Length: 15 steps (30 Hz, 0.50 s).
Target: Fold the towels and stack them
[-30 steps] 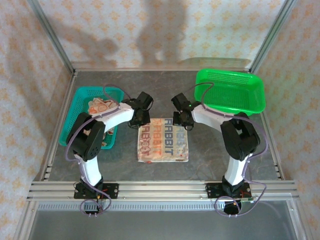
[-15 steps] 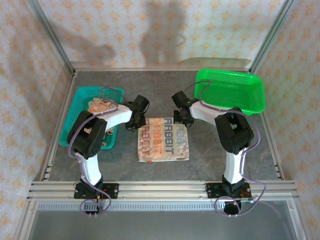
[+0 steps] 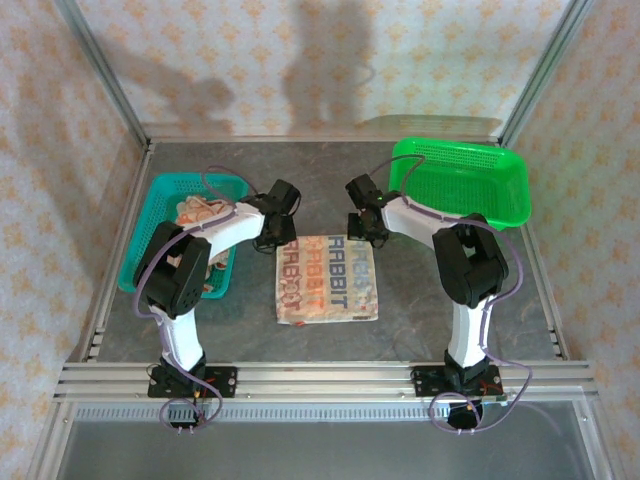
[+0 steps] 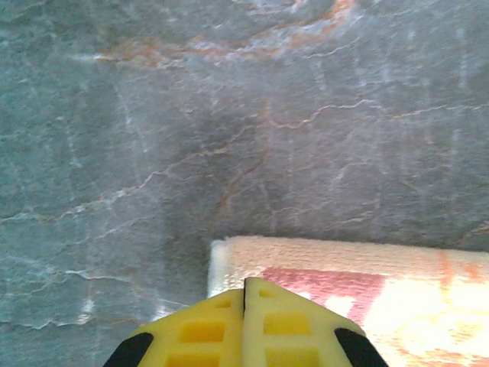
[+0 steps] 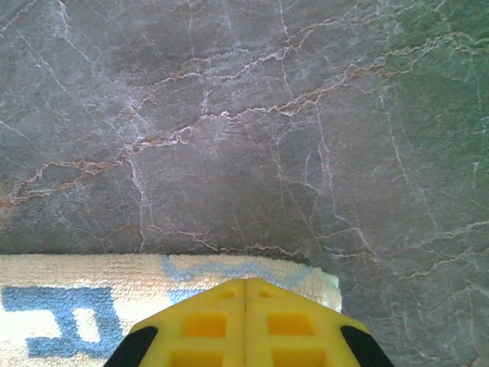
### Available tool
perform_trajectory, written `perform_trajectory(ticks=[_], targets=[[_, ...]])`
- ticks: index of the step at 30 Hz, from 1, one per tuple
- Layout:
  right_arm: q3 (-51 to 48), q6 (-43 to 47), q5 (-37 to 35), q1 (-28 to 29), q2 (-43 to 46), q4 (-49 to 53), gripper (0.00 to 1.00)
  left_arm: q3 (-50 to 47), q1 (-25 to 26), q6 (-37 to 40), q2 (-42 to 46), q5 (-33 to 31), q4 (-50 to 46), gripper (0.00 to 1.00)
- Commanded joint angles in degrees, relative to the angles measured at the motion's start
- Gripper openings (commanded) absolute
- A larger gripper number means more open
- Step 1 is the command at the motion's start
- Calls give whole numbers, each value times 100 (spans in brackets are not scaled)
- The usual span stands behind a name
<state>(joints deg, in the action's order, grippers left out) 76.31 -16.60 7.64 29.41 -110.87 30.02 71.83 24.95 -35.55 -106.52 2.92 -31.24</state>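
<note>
Cream and lettered, the towel [image 3: 327,279] is seen lying flat on the grey stone-patterned table [image 3: 420,300], midway between the two arms, just where it lay a second ago. Since then the left gripper [image 3: 279,236] has been drawn slightly back and left off the towel's far left corner, and the right arm's elbow has been folded in closer to its base, with the right gripper [image 3: 374,236] kept at the far right corner. The towel is nearly square, a little longer from left to right, and its rows of RABBIT lettering are run from the far edge toward the near edge. In the wrist views both pairs of yellow fingers are pressed together with nothing between them: the left [image 4: 244,284] above the towel's corner [image 4: 397,283], the right [image 5: 246,281] above its edge [image 5: 92,298]. A teal basket [image 3: 165,190] holding orange towels [image 3: 200,212] is set just left of the left arm; a green basket [image 3: 515,185] is set at the far right, behind the right arm.
</note>
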Motion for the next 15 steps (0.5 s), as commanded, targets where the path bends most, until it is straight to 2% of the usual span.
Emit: perform_trajectory(ticks=[1,9,15], targets=[[58,89,-127,-29,-185,101,0,84,-57,-69,-209,194,118,0],[48,144,-154,-84,-316,124,0,-40,-102,-154,-602,-36,121,0],[59,77,-38,-100,221,202,1,-56,-126,-101,-95,-123,25,0]])
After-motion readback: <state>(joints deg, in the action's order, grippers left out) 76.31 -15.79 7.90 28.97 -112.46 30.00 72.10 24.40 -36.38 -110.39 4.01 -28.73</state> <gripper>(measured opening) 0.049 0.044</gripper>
